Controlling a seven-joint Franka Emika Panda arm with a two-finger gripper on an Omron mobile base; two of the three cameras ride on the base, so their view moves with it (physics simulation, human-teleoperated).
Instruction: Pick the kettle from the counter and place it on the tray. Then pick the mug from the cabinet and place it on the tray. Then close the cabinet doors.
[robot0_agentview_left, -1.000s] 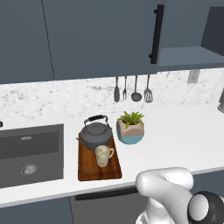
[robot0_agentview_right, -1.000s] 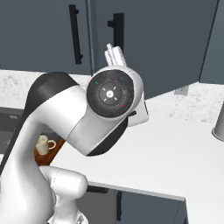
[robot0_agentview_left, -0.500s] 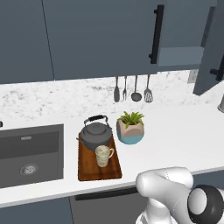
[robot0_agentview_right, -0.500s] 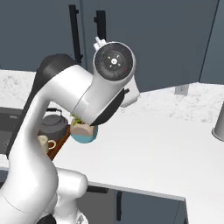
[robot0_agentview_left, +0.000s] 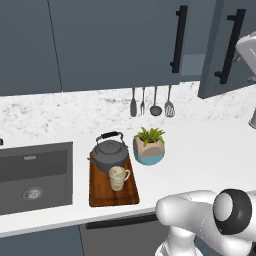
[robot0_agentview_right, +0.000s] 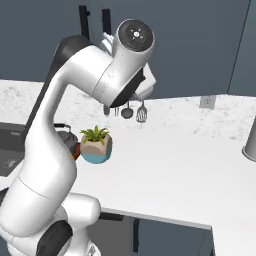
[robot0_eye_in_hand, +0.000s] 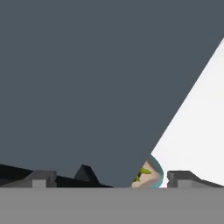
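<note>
Kettle (robot0_agentview_left: 107, 154) and mug (robot0_agentview_left: 118, 178) sat on the tray (robot0_agentview_left: 113, 194) left of the plant pot (robot0_agentview_left: 148, 147), so door-closing was in hand: gripper (robot0_eye_in_hand: 107, 181), jaws wide and empty, faced the right cabinet door (robot0_agentview_left: 229, 47), which likely needed pushing fully shut.

The right cabinet door (robot0_agentview_left: 227, 47) has been swung much further toward shut, now hanging only slightly ajar beside the left door (robot0_agentview_left: 117, 42). The arm has been carried upward across the right base view, uncovering the plant pot (robot0_agentview_right: 96, 145).
</note>
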